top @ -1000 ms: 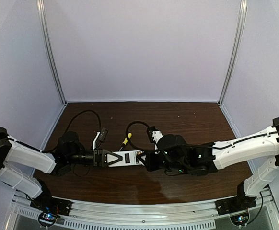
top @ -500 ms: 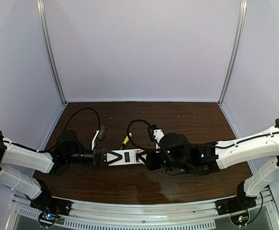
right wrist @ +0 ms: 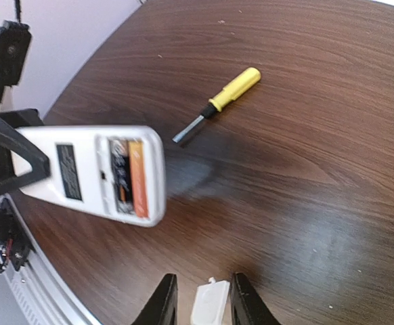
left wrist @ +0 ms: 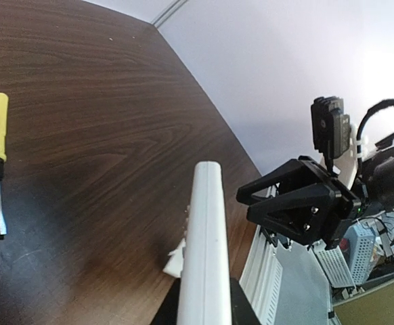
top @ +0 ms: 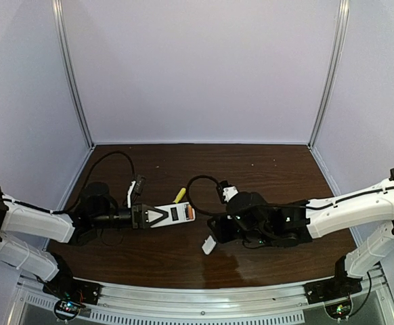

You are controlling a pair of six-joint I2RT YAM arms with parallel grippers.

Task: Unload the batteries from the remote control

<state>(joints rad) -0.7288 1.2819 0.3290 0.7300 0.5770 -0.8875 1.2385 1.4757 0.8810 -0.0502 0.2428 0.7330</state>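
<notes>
Dark tabletop (top: 265, 169), mid-frame: left gripper (top: 166, 215) clamps the remote control (top: 179, 213), batteries (right wrist: 130, 177) exposed; right gripper (right wrist: 202, 290) pinches the white cover (right wrist: 209, 306) lower center.

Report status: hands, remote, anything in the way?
Left hand shut on remote control. Right hand holds white cover, apart from the remote. Compartment open, batteries inside. Screwdriver lies beyond, not blocking.

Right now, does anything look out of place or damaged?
Nothing looks damaged. The remote has its battery bay uncovered, with the batteries still inside. The white cover is off it, at the tip of the right tool. A screwdriver lies loose on the table.
</notes>
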